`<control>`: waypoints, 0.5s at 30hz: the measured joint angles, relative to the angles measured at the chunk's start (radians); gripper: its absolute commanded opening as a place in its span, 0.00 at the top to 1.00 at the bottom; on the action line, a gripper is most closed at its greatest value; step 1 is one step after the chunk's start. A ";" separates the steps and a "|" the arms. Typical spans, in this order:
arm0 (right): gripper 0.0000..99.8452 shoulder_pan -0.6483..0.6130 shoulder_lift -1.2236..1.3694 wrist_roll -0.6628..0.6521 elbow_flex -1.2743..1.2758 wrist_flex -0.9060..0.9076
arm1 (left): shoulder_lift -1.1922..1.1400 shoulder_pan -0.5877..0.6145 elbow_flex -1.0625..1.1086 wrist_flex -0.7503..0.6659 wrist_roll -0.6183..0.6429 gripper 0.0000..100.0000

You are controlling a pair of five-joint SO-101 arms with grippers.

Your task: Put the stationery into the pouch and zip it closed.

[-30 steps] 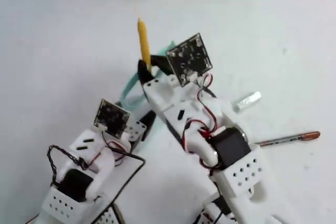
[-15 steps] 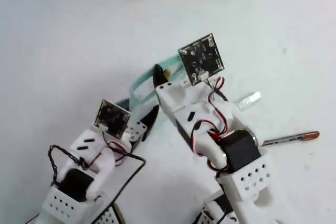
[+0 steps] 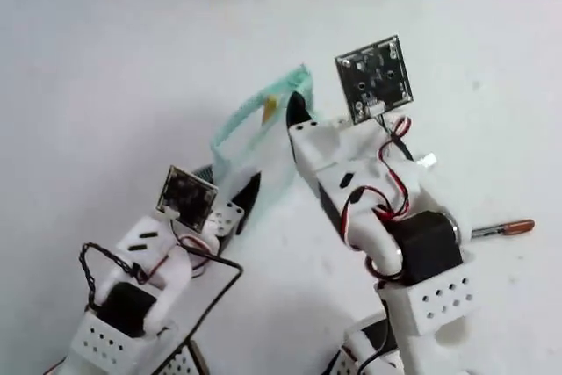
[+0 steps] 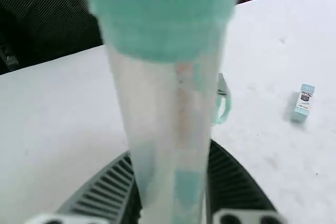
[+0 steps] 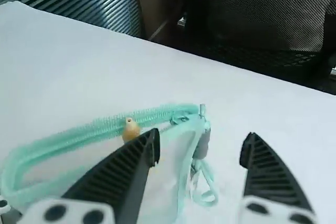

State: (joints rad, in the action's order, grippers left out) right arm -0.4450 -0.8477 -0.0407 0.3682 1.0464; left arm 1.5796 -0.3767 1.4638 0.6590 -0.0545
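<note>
**Two things are not in the pouch yet**

One yellow pencil (image 5: 129,128) sits inside the green pouch (image 3: 250,133). Its end pokes up at the open mouth. The pouch lies long-ways on the table (image 3: 105,68), running from the left gripper (image 4: 170,153) out toward the far side. The left gripper is squeezed tight on the near end of the pouch. That arm sits low and bent.

The right gripper (image 5: 200,141) hangs just over the open mouth, near the zip tab (image 5: 201,125). Its jaws are wide apart and hold nothing. That arm is stretched forward, leaning in toward the pouch.

The eraser (image 4: 303,102) and the pen (image 3: 505,228) lie on the right arm's side, apart from the pouch. From above, the pen points side to side. I think the right arm is nearer to both, so it would need to swing away from the pouch to get one.
</note>
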 measured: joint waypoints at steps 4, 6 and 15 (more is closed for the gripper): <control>0.75 -0.005 0.031 0.000 0.000 0.000 | 0.000 0.014 0.002 0.000 0.003 0.87; 0.75 -0.005 0.051 0.000 0.000 0.000 | 0.000 0.014 0.002 0.000 0.003 0.87; 0.75 -0.155 0.063 0.000 -0.060 0.000 | 0.000 0.014 0.002 0.000 0.003 0.87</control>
State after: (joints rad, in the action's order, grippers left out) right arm -0.5999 -0.7848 -0.0407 0.3084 1.0464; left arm 1.5796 -0.3629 1.4653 0.6590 -0.0514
